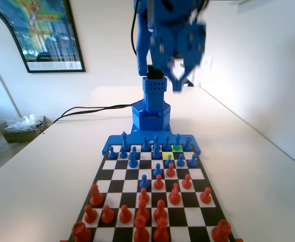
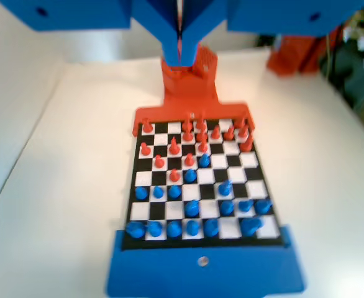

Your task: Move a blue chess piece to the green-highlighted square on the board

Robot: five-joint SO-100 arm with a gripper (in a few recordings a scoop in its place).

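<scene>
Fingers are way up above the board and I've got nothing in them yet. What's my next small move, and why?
Probably raise the gripper up and away from the board. The fingers hang high above the board, closed and holding nothing.

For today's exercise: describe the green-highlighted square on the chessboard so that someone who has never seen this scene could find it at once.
In the fixed view, find the board on the table, then look to its far end, nearest the blue arm's base. The green-highlighted square lies in the furthest row, right of centre. Its pure bright green differs from the paler yellow-green square diagonally nearer and to its left.
</scene>
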